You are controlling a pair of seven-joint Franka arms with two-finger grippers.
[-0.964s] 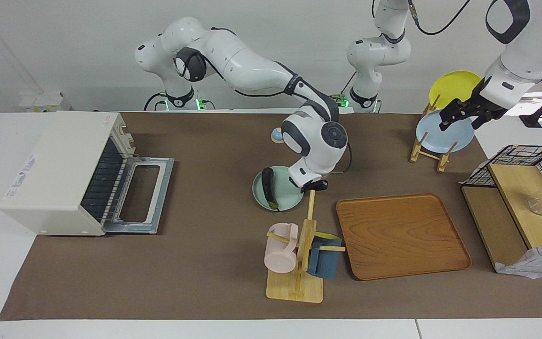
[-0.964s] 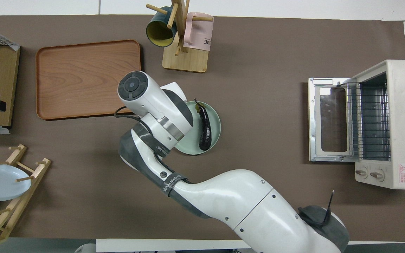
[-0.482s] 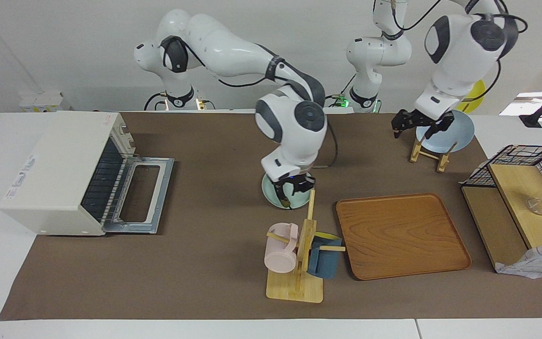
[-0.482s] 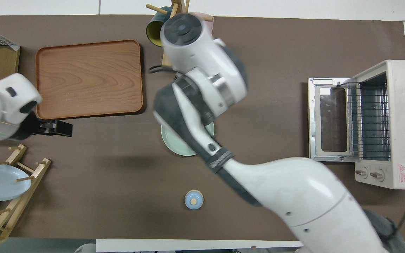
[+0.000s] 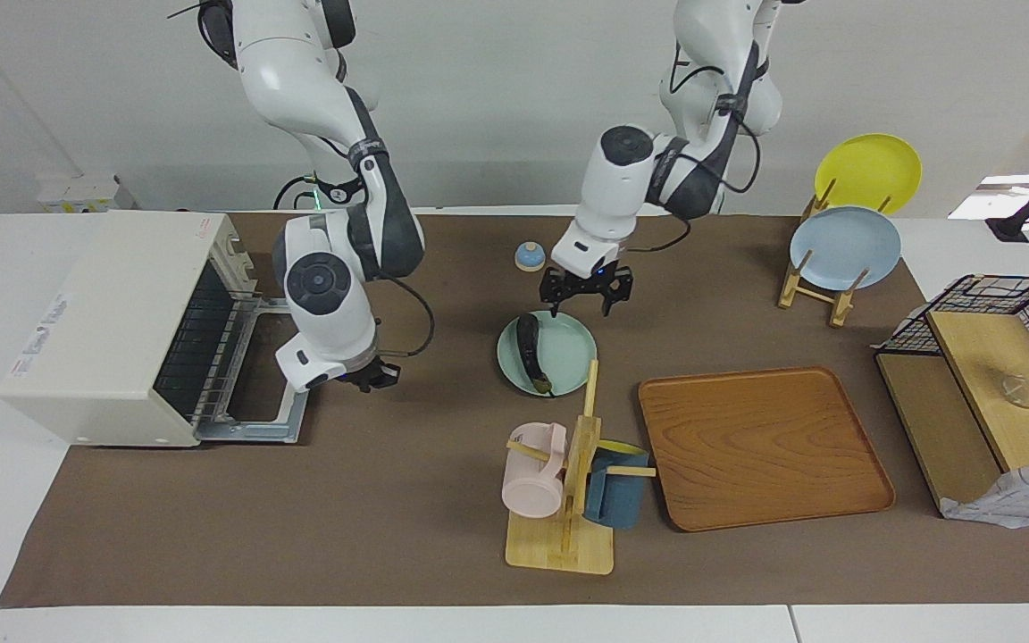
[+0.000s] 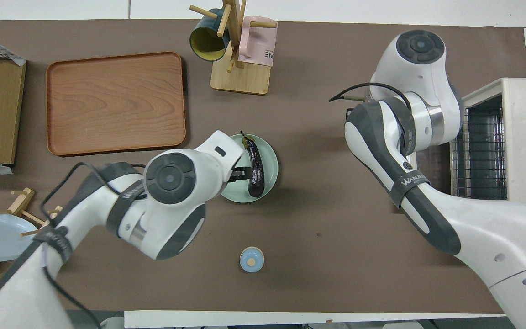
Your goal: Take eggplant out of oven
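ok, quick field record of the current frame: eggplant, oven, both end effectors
eggplant: lying on the green plate, outside the oven, not held
oven: at the right arm's end of the table, door folded down open, no eggplant seen on its rack
left end effector: open, over the plate's edge nearer the robots, holding nothing
right end effector: by the open oven door, holding nothing seen
task state: eggplant not yet in the oven
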